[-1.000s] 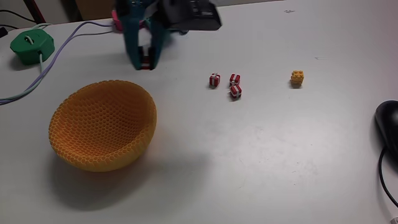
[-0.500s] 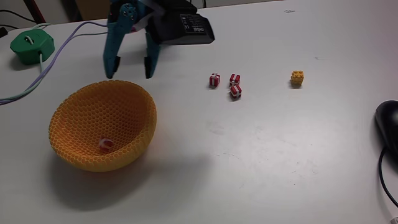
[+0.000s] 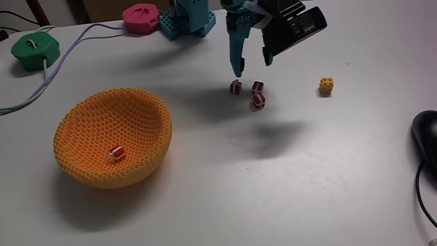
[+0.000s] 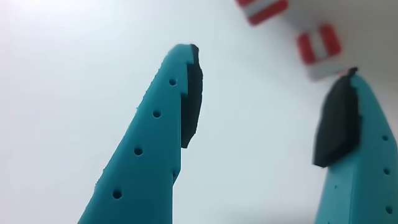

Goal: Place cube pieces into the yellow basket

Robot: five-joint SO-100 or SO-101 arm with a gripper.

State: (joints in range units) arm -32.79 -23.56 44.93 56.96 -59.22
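The yellow basket stands at the left in the fixed view, and one red cube piece with a white band lies on its floor. Three more red cube pieces sit clustered mid-table, with a yellow-orange studded cube further right. My gripper hangs open and empty just above and behind the cluster. In the wrist view the gripper shows two spread teal fingers, and two blurred red cube pieces lie beyond the tips.
A green puck and a pink puck with cables sit at the back left beside the teal arm base. A black mouse lies at the right edge.
Earlier the gripper held a red cube piece behind the basket. It opened, the cube dropped into the basket, and the arm swung right to above the red cluster.
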